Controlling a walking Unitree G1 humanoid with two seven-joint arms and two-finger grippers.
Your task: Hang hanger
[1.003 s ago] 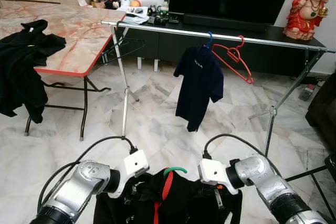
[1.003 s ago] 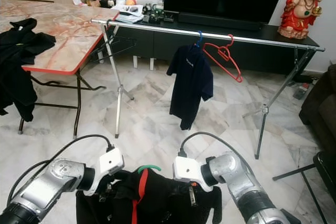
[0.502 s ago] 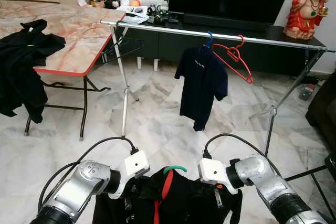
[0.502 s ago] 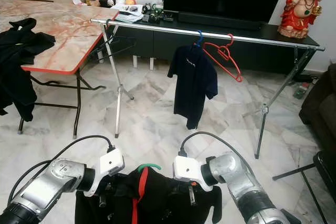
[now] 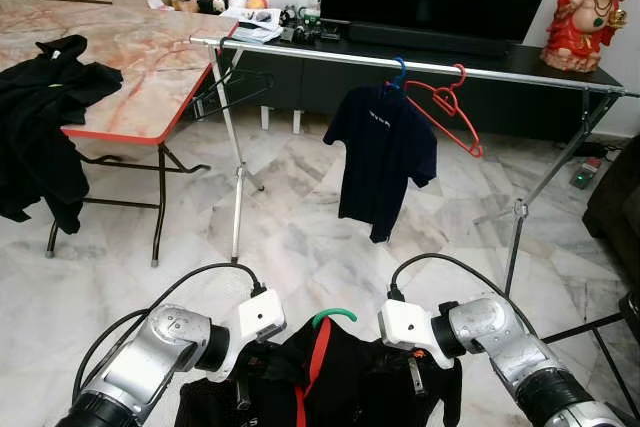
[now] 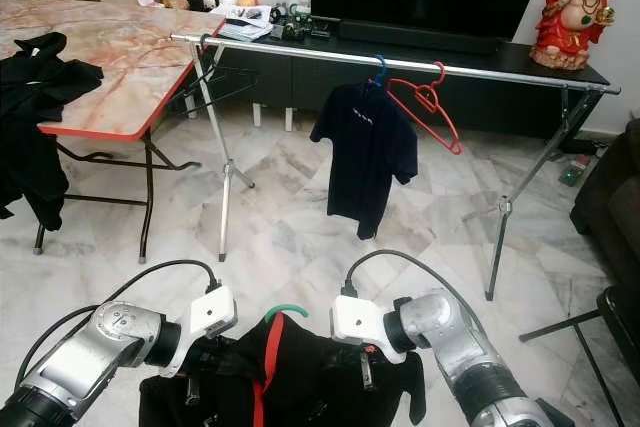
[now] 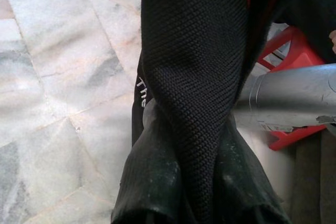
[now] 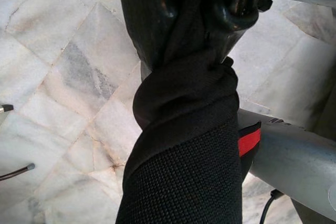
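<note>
Arms were both bent inward, low before the body. Left gripper (image 7: 194, 203) and right gripper (image 8: 202, 3) each pinched a shoulder of the black shirt (image 5: 340, 377), which sat on a green-hooked hanger (image 5: 333, 316). Garment hung between them, well short of the rail (image 5: 420, 65).

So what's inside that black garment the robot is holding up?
A green hanger hook pokes out of the black garment's collar. The rest of the hanger is covered by cloth. Both jaws grip the fabric.
</note>
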